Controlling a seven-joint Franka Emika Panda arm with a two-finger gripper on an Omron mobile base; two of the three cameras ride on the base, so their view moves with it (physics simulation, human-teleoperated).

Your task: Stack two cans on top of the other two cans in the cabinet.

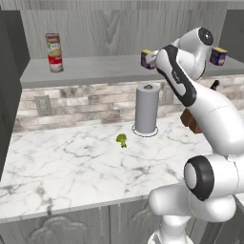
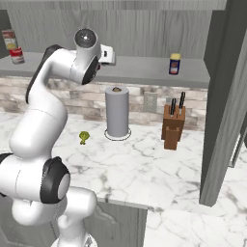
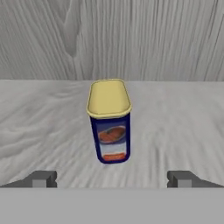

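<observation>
Cabinet (image 1: 95, 71) shelf carrying a red-and-yellow can stacked on a red-and-white can (image 1: 55, 52) near left end; blue can (image 3: 110, 120) mid-shelf, another blue can (image 2: 174, 64) near right end. Label text unreadable. Gripper (image 3: 112, 179) fingers spread wide, empty, facing mid-shelf can.

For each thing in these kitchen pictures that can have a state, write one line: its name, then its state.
Gripper: jaws open, empty, facing a blue can.
Blue can: upright on the cabinet shelf, free.
Second blue can: upright, alone.
Red-labelled cans: one stacked on the other.
Paper-towel roll: upright on the counter.
Knife block: upright, knives in.
</observation>
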